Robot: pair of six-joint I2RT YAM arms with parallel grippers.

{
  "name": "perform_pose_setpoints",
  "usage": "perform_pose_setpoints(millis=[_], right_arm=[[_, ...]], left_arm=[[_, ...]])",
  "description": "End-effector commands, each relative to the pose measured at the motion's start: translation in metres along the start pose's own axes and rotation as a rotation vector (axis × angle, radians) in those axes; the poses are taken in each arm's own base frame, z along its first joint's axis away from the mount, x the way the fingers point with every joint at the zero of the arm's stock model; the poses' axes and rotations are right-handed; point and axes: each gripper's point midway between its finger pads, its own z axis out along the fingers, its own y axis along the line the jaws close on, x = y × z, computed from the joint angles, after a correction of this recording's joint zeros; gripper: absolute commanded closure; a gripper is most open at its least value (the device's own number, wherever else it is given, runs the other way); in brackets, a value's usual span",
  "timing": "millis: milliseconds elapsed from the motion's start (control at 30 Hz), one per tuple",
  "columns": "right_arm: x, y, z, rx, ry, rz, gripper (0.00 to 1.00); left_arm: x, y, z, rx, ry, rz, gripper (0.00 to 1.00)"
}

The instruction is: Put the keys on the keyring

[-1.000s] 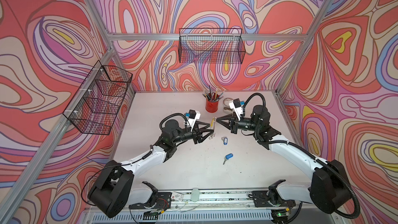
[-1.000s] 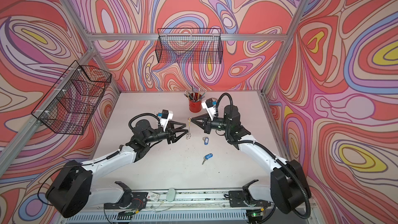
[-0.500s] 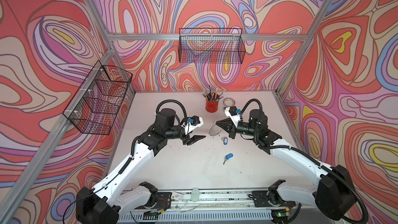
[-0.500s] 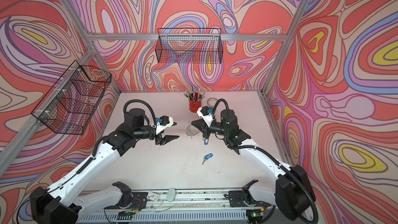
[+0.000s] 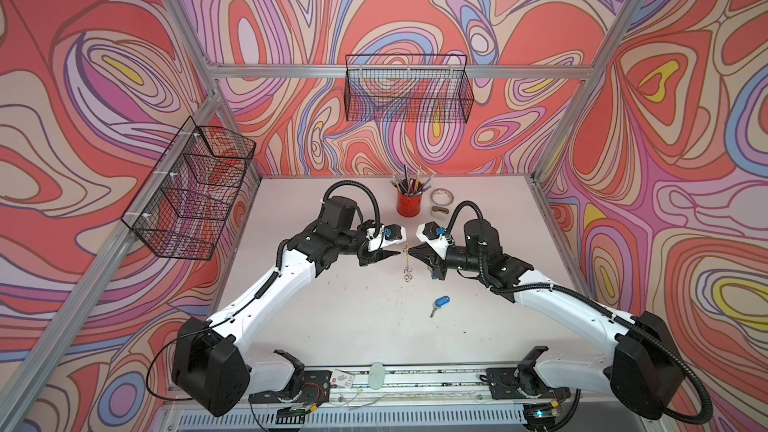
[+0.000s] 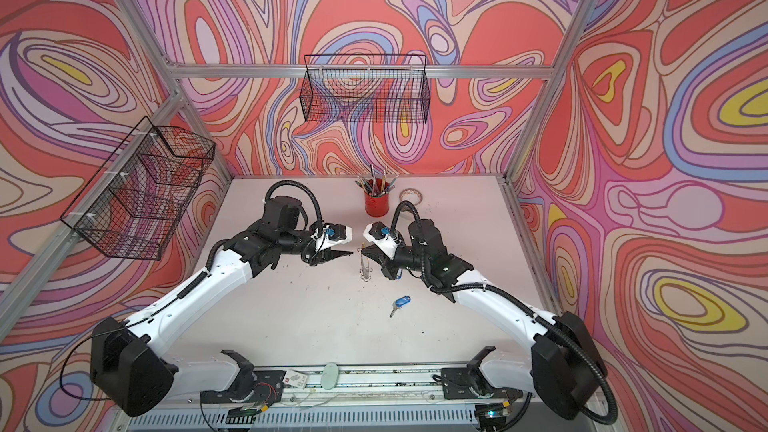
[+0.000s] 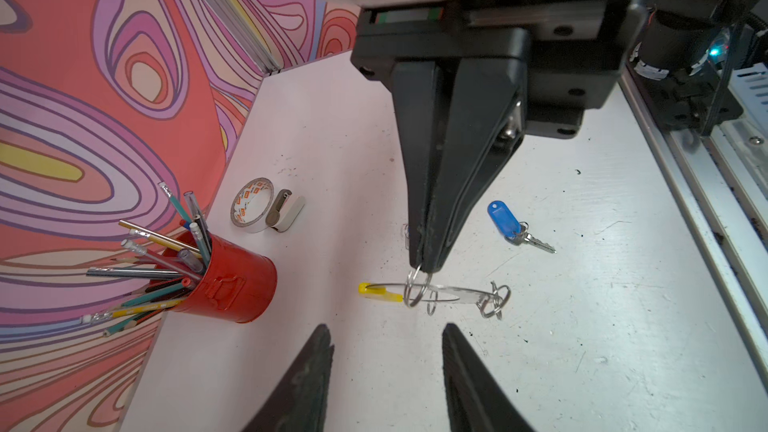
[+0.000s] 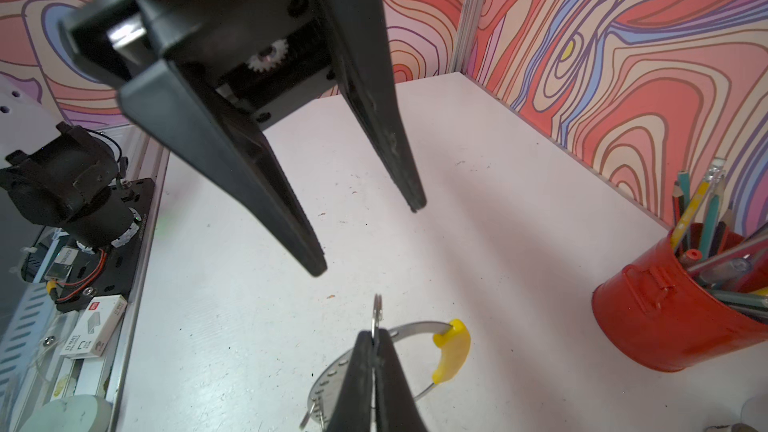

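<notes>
White worktop (image 5: 332, 326): near its middle the left hand (image 7: 385, 328) has swung back to face the right hand (image 7: 424, 268), jaws half apart and empty, narrower than a moment ago; it is likely lining up a regrasp. The keyring (image 7: 440, 292) hangs edge-on from the right hand. One blue-tagged key (image 5: 439, 304) lies unthreaded nearer the front edge. Both wrist views show the right hand pinching a small split ring (image 7: 415, 290) on the hoop.
</notes>
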Motion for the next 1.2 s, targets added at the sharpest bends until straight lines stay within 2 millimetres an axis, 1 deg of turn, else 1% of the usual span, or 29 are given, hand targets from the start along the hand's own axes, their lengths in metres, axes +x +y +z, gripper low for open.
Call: perform_pose_setpoints(millis=[0, 133, 367, 433, 567, 767, 833, 900, 1033, 1133, 1167], right_arm=[[0.002, 0.003, 0.001, -0.013, -0.012, -0.042, 1.0], [0.004, 0.005, 0.002, -0.021, -0.006, -0.044, 1.0], [0.007, 0.005, 0.004, -0.031, 0.001, -0.036, 1.0], [0.007, 0.005, 0.005, -0.032, 0.002, -0.036, 1.0], [0.007, 0.005, 0.005, -0.034, 0.006, -0.034, 1.0], [0.007, 0.006, 0.006, -0.041, 0.007, -0.033, 1.0], [0.007, 0.006, 0.006, -0.042, 0.007, -0.033, 1.0], [0.007, 0.006, 0.006, -0.041, 0.006, -0.033, 1.0], [0.008, 0.006, 0.006, -0.044, 0.011, -0.03, 1.0], [0.006, 0.006, 0.005, -0.042, 0.008, -0.026, 1.0], [0.004, 0.003, 0.004, -0.025, 0.004, -0.02, 0.98]], left_arm=[[0.002, -0.009, 0.007, 0.059, 0.007, 0.032, 0.55], [0.004, -0.007, 0.015, 0.06, 0.007, 0.025, 0.57], [0.001, -0.004, 0.021, 0.076, -0.009, 0.016, 0.62], [-0.001, -0.006, 0.022, 0.09, -0.018, 0.013, 0.65], [-0.003, -0.01, 0.025, 0.11, -0.024, 0.012, 0.66], [-0.006, -0.016, 0.028, 0.131, -0.029, 0.012, 0.7], [-0.006, -0.016, 0.028, 0.132, -0.028, 0.01, 0.75], [-0.004, -0.016, 0.03, 0.134, -0.02, 0.005, 0.82], [-0.004, -0.016, 0.03, 0.132, -0.011, -0.015, 1.0], [-0.008, -0.013, 0.029, 0.117, -0.021, -0.062, 1.0], [-0.01, -0.012, 0.028, 0.11, -0.026, -0.077, 1.0]])
